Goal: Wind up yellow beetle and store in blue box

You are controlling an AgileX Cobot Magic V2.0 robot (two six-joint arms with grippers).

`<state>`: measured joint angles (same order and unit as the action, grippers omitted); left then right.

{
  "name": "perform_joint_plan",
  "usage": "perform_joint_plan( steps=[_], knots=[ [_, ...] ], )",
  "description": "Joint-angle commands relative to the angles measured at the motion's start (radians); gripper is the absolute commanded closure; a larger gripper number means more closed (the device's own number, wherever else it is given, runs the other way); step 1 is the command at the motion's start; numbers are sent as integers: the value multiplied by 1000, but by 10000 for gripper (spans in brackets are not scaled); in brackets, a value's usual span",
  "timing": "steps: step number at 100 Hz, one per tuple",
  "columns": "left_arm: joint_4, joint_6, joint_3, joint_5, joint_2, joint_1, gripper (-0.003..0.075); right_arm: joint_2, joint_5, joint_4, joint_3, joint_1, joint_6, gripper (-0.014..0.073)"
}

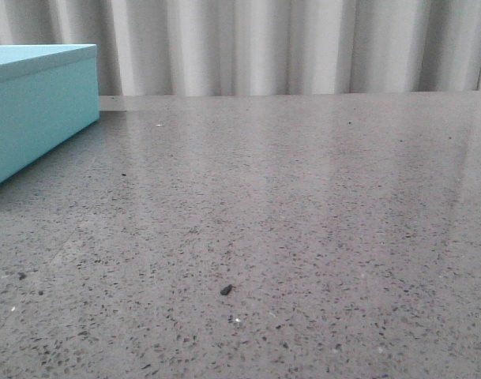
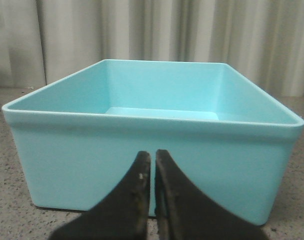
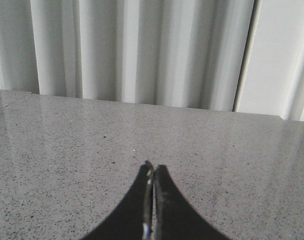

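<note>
My left pincer (image 2: 152,162) is sitting pinched closed right in front of the blue box (image 2: 142,165), empty. My right pincer (image 3: 152,172) is hovering closed too, over bare table (image 3: 67,150).

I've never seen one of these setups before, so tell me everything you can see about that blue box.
The blue box is a large, light turquoise rectangular container with smooth matte walls and a rounded rim. It looks like plastic. It is open on top, and what shows of the inside is empty. It stands upright on the grey speckled table, at its far left in the front view. The left gripper hangs shut beside it; contact can't be judged.
</note>
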<state>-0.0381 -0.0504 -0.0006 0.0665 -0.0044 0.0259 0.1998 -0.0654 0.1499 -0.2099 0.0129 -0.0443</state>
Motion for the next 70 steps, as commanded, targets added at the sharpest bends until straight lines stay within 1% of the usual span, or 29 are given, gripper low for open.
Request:
perform_joint_plan(
  steps=[1,13,26,70],
  knots=[
    [4,-15,25,31,-32,1,741,12,83,2,-26,0,12,657],
    [6,-15,25,140,-32,1,741,12,83,2,-26,0,12,657],
    [8,-13,25,216,-32,1,741,12,83,2,-26,0,12,657],
    [8,-13,25,211,-32,-1,741,12,83,2,-26,0,12,657]
  ],
)
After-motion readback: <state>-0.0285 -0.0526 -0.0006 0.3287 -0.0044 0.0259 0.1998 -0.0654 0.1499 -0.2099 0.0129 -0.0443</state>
